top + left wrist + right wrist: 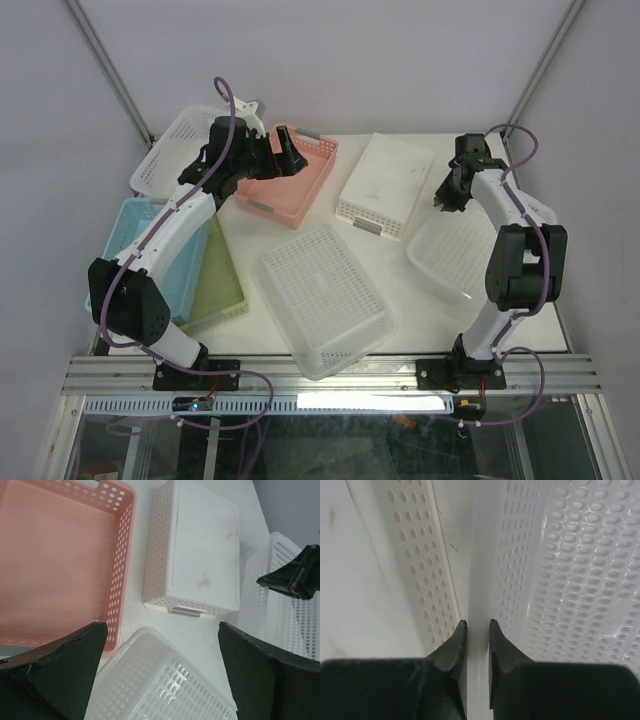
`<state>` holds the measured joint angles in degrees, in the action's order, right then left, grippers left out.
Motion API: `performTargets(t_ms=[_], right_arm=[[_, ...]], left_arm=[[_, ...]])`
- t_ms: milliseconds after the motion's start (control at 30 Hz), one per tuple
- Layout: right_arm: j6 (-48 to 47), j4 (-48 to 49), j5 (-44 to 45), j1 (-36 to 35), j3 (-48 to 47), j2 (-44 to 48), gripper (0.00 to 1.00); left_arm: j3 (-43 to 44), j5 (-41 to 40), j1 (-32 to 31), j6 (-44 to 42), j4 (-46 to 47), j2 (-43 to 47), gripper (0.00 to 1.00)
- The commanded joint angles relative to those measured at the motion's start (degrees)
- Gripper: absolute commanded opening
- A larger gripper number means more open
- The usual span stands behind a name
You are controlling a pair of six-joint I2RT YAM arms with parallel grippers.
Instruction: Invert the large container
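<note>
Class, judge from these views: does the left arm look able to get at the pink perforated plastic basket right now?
Probably yes. The left pincer hangs open directly over the pink perforated plastic basket. The basket looks empty, and nothing shows between the two.

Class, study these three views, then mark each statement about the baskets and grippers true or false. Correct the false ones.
1. The left gripper is open and holds nothing. True.
2. The pink basket lies upside down. False: its open side faces up.
3. The right gripper pinches the rim of the clear basket. True.
4. The white box beside the pink basket has its opening upward. False: its solid base faces up.
5. The blue basket is on the robot's right. False: it is on the left.
</note>
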<state>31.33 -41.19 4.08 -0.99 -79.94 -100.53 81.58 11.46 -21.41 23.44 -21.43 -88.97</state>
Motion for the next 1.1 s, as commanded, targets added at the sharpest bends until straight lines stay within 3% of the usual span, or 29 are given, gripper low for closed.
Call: performTargets(t_ms=[0, 267, 400, 533, 733, 867, 1067], right_arm=[[-1.38, 1.22, -4.57, -0.03, -1.3, 6.09, 0.01], [-0.85, 1.29, -15.23, 0.29, -2.39, 20.55, 0.0], [7.4, 12.41, -38.38, 6.4, 2.12, 25.87, 0.0], [18.79, 28.46, -49.92, 12.93, 11.42, 29.69, 0.0], [42.05, 62.26, -62.38, 18.95, 29.29, 32.89, 0.0], [58.89, 89.05, -64.32, 22.37, 39.74, 32.7, 0.0], [77.5, 122.84, -63.97, 26.71, 47.82, 26.48, 0.0]], left_arm=[[-0.81, -1.14, -0.53, -0.29, 2.53, 3.49, 0.99], [-0.93, -1.78, -0.5, -1.66, 2.62, 4.51, 0.99], [-0.34, -0.98, -0.5, -1.69, 2.64, 3.8, 0.99], [-0.5, -0.4, -0.49, -1.68, 2.62, 3.72, 0.99], [-0.82, -0.29, -0.49, -1.89, 2.63, 3.72, 0.99], [-0.4, 0.28, -0.5, -2.0, 2.48, 3.51, 0.99], [0.19, 1.04, -0.48, -2.02, 2.53, 2.79, 0.99]])
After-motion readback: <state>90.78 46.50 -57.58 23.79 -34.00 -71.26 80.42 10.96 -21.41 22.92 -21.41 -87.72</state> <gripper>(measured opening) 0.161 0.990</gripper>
